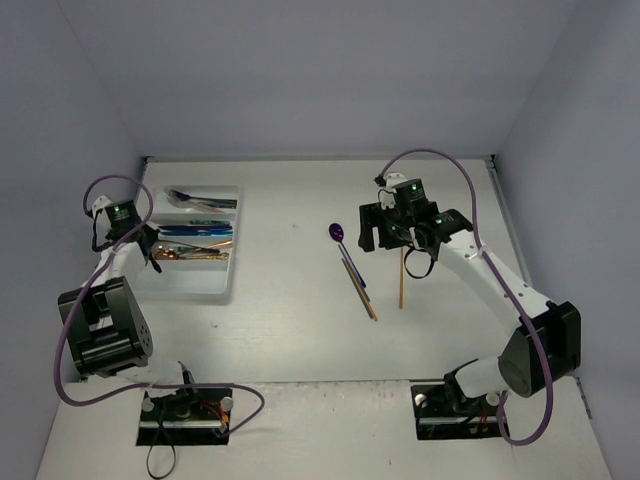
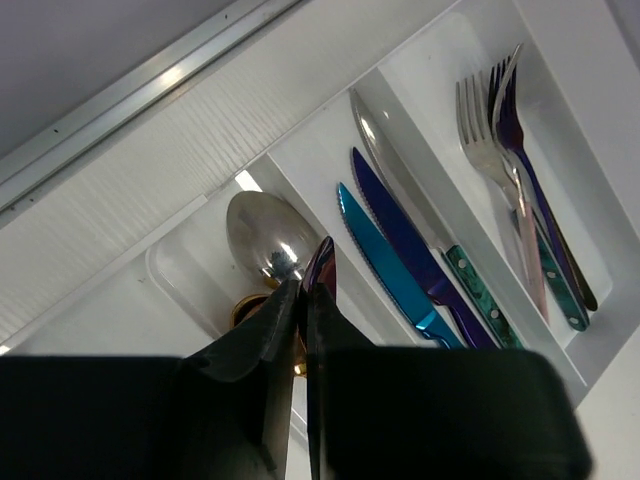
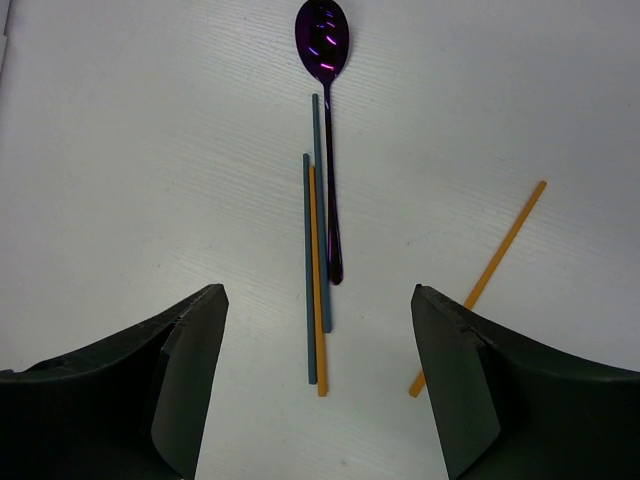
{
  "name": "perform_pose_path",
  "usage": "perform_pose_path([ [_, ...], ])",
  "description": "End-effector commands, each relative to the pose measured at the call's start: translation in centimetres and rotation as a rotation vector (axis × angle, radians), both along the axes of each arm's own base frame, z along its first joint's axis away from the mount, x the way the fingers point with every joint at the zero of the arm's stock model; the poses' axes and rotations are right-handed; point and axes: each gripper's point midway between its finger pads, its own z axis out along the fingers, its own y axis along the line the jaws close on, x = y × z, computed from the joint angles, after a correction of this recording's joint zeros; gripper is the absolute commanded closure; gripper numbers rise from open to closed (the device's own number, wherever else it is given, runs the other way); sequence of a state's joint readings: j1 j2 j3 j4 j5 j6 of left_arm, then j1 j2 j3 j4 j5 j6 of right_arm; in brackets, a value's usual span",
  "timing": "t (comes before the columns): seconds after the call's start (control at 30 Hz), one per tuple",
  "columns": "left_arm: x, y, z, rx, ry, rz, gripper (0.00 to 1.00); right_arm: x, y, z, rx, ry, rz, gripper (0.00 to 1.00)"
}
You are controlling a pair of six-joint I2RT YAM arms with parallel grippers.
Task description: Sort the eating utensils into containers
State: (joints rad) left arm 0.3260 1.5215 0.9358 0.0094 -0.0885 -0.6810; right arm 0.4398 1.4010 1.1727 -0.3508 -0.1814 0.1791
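The white cutlery tray [image 1: 195, 287] lies at the left. In the left wrist view its compartments [image 2: 310, 165] hold several forks [image 2: 500, 130], a teal knife [image 2: 390, 265], a blue-purple knife [image 2: 400, 225], a silver knife [image 2: 385, 160], a silver spoon [image 2: 262, 232] and a gold spoon [image 2: 243, 312]. My left gripper [image 2: 303, 285] [image 1: 150, 250] hovers over the spoon compartment, shut on a dark purple utensil [image 2: 321, 262]; only its tip shows. My right gripper [image 3: 316, 295] [image 1: 380, 228] is open and empty above a purple spoon [image 3: 323, 45] [image 1: 337, 232] on the table.
Beside the purple spoon lie two grey-blue sticks [image 3: 309, 270] and an orange stick [image 3: 317, 290], parallel and touching. Another orange stick [image 3: 490, 270] [image 1: 401, 280] lies apart to the right. The left wall's metal strip [image 2: 150, 85] runs close beside the tray.
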Motion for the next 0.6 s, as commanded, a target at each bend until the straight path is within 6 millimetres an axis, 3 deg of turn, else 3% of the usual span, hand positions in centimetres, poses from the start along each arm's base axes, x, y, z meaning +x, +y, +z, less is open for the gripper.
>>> perform_pose_path([
  [0.0, 1.7, 0.6, 2.7, 0.047, -0.103, -0.015, 0.80, 0.7, 0.2, 1.2, 0.026, -0.046, -0.005, 0.28],
  [0.1, 1.1, 0.7, 2.6, 0.057, -0.080, -0.013, 0.54, 1.0, 0.0, 0.7, 0.010, -0.039, -0.019, 0.28],
  [0.17, 0.7, 0.7, 3.2, 0.068, -0.074, -0.013, 0.45, 1.2, -0.2, 0.3, -0.003, -0.031, -0.031, 0.28],
  [0.3, -0.3, 0.7, 4.3, 0.092, -0.041, -0.020, 0.39, 2.0, -0.2, -0.9, -0.032, -0.008, -0.047, 0.32],
  [0.4, -1.4, -0.1, 5.4, 0.097, 0.006, -0.059, 0.38, 2.8, -0.1, -2.6, -0.056, 0.033, -0.067, 0.40],
  [0.53, -2.5, -3.3, 7.5, 0.111, 0.025, -0.178, 0.38, 4.2, 0.3, -4.6, -0.084, 0.077, -0.092, 0.52],
  [0.57, -2.4, -5.0, 8.0, 0.120, 0.023, -0.234, 0.38, 4.7, 0.5, -5.1, -0.091, 0.087, -0.093, 0.57],
])
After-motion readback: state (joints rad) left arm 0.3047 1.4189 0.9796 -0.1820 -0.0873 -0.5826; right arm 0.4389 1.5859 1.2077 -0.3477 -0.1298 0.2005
